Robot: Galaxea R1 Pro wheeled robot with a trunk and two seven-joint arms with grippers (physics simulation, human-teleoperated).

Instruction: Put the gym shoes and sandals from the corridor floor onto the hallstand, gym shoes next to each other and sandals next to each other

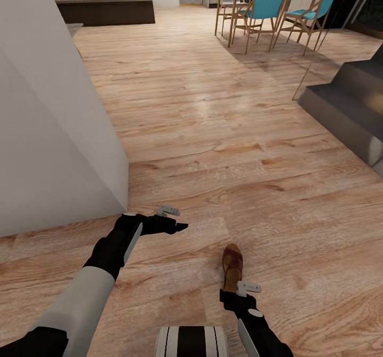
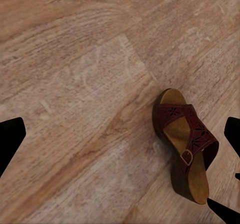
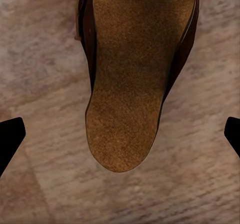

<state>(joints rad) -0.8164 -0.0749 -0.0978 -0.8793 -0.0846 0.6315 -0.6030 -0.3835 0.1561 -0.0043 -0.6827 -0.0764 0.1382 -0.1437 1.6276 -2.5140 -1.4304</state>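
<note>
One dark brown sandal [image 1: 232, 264] with a tan sole lies on the wood-plank corridor floor [image 1: 213, 134], just ahead of my right arm. My right gripper [image 1: 230, 295] hovers over its heel end, open; in the right wrist view the sandal's footbed [image 3: 135, 84] lies between the two spread fingertips [image 3: 10, 139]. My left gripper [image 1: 180, 226] hangs open above bare floor to the left of the sandal. The left wrist view looks down on the sandal [image 2: 186, 144], its cut-out strap and buckle showing, with nothing between the fingers.
A white wall corner [image 1: 64, 134] stands close on the left. Dark grey steps [image 1: 346, 107] rise at the right. A dining table with teal chairs [image 1: 268, 1] stands far back. My base [image 1: 191, 341] shows at the bottom edge.
</note>
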